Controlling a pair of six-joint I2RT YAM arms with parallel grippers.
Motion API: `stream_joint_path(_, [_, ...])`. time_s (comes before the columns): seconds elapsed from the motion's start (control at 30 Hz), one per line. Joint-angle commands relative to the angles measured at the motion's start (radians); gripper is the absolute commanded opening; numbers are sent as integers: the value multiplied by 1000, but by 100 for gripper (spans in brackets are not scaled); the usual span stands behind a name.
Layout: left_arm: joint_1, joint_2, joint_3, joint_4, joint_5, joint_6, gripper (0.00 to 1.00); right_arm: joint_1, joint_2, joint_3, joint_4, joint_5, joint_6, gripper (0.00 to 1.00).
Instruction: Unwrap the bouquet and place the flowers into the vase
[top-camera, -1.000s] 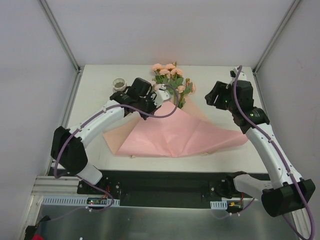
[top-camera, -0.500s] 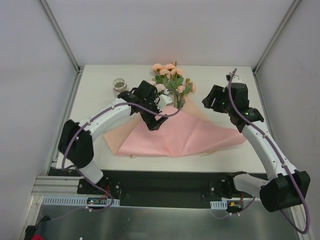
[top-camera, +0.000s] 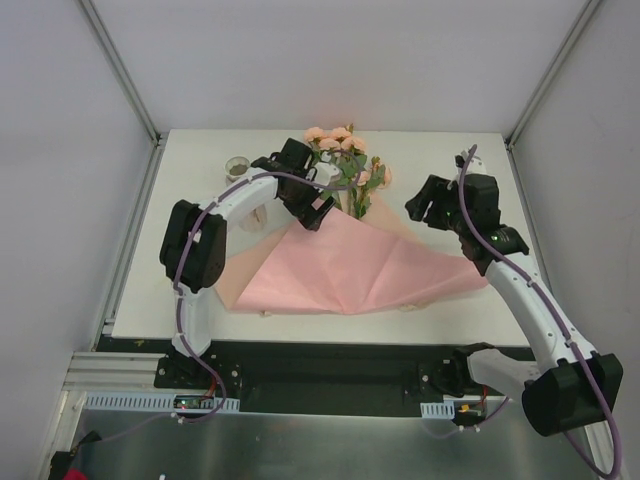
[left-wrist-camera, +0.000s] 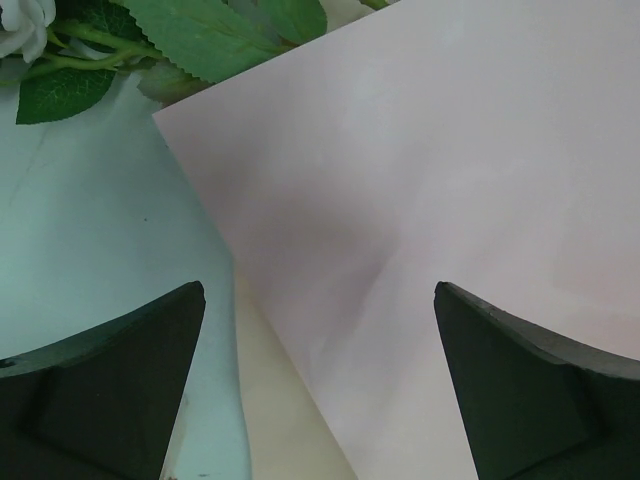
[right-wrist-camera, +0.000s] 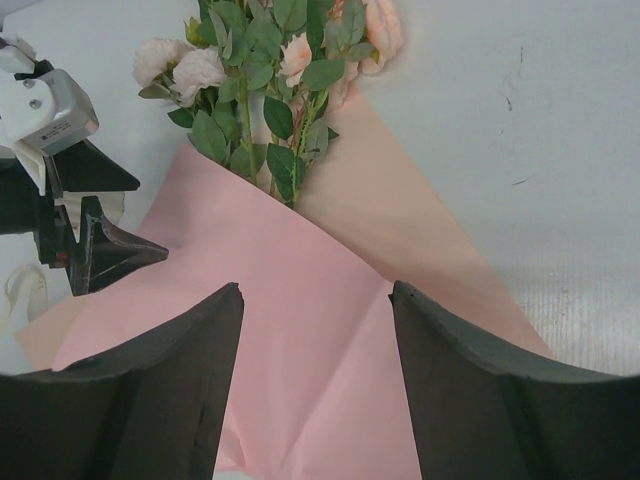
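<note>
Flowers lie at the middle of the table's far edge, their stems running under the far edge of the pink paper, which is spread flat across the middle of the table. A white vase stands near the far left corner, just beside the left arm. The left hand hovers over the paper's far edge, near the leaves, its fingers spread wide with nothing between them. The right hand hangs toward the right edge, facing the stems, its fingers partly apart and empty. The unwrapping is not done yet, so the step in hand is taking hold of the paper's edge. Once the paper is off, the next move calls for a hand to come down on the bunched stems, close on them without catching the paper, tip them upright and carry them to the vase's wide mouth
</note>
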Motion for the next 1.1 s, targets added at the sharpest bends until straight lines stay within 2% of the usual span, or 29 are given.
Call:
stream_joint_path(0.0, [27, 23, 28, -7, 84, 14, 99, -4, 4, -7, 64, -15, 13, 64])
stream_joint_path(0.17, [33, 33, -7, -24, 169, 49, 98, -4, 7, 4, 66, -14, 13, 64])
stream_joint_path(0.4, [42, 57, -4, -26, 161, 60, 95, -5, -6, 7, 75, -18, 16, 63])
stream_joint_path(0.53, [53, 83, 10, -26, 141, 60, 99, -4, -12, 6, 73, -25, 16, 63])
stream_joint_path(0.73, [70, 91, 18, -27, 167, 49, 97, -4, -19, 3, 72, -26, 13, 61])
stream_joint_path(0.77, [69, 88, 15, -27, 176, 54, 91, -4, -20, 3, 73, -26, 13, 61])
stream_joint_path(0.83, [70, 76, 8, -29, 199, 55, 86, -5, -19, 6, 73, -28, 14, 61])
stream_joint_path(0.97, [70, 57, 1, -29, 219, 59, 65, -4, -17, 12, 75, -29, 16, 61])
stream_joint_path(1.0, [69, 48, -4, -29, 223, 60, 53, -4, -17, 13, 72, -29, 14, 60])
stream_joint_path(1.07, [69, 34, -5, -29, 227, 52, 42, -4, -19, 13, 73, -29, 17, 60])
